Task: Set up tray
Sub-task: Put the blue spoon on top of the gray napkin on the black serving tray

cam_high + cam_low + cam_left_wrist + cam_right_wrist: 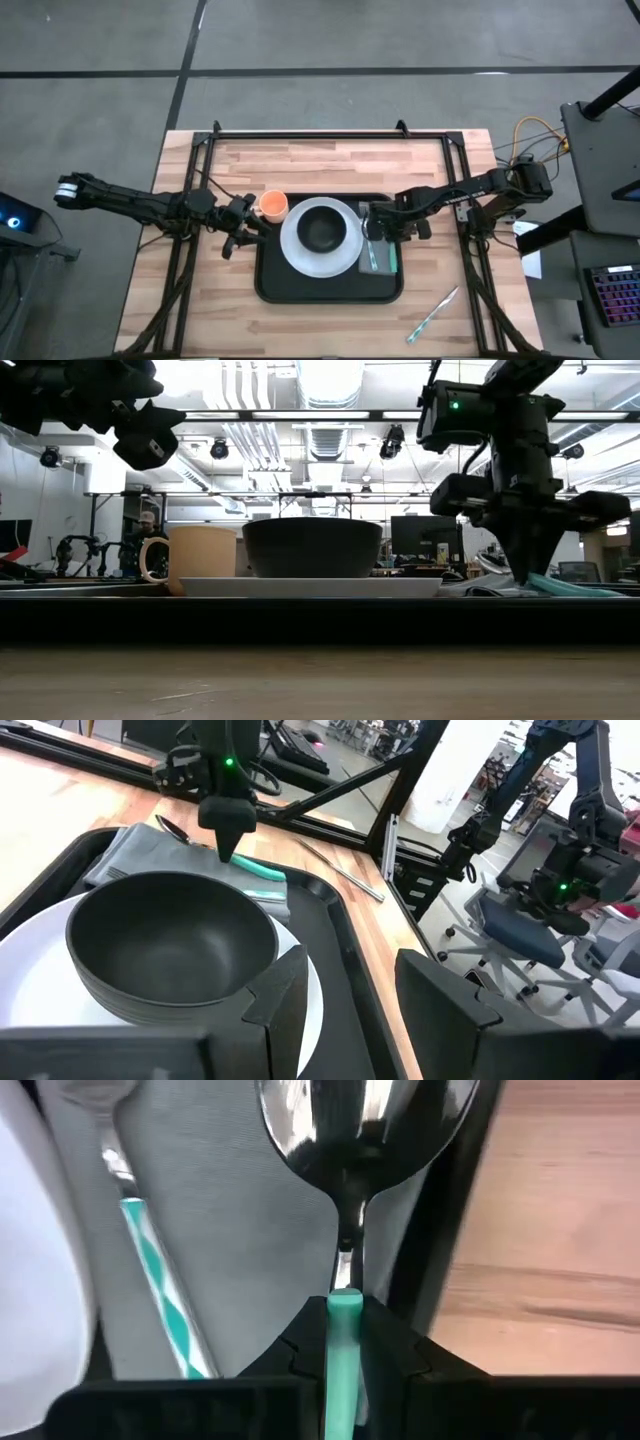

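The wooden table [320,160] holds the black tray [330,292] near its middle. On the tray sits a white plate [296,255] with a dark bowl [321,232] on it. At the tray's right edge lies a grey cloth [381,262]. My right gripper [379,232] pinches a spoon [366,1120] by its teal handle over that cloth. My left gripper [243,237] waits open by the orange cup [274,205] at the tray's back left corner. A knife [433,314] lies near the table's front right corner.
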Controlling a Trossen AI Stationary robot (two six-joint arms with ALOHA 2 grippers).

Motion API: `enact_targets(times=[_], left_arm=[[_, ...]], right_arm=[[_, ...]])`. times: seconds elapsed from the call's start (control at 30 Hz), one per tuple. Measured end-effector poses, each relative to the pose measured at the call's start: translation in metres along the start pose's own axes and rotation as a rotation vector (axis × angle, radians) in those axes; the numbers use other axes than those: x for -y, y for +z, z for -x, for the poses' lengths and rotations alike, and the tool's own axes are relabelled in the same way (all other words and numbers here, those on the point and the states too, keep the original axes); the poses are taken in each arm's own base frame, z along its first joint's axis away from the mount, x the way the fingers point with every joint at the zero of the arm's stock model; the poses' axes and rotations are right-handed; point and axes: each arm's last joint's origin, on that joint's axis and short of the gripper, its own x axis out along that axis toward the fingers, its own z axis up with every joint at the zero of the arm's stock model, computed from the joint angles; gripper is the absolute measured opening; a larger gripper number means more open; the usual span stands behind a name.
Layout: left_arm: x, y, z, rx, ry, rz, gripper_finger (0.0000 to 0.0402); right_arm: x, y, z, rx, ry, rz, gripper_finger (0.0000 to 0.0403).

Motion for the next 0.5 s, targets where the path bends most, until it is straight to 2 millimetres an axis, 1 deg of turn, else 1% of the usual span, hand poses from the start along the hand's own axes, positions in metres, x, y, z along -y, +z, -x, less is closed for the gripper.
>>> enact_targets(times=[0.1,0.33,0.5], left_arm=[[0.000,0.000,0.000,0.000,0.000,0.000,0.0134],[0.000,0.000,0.000,0.000,0.000,0.000,0.0134],[0.000,0.000,0.000,0.001,0.000,-0.001,0.0134]], right_arm=[[-0.003,0.000,-0.001,0.001,0.034,-0.002,0.0026],[-0.002,0.001,-0.002,0.022,0.031,-0.027,0.0026],[-0.004,0.003,-0.013,0.027,0.006,-0.029,0.0026]])
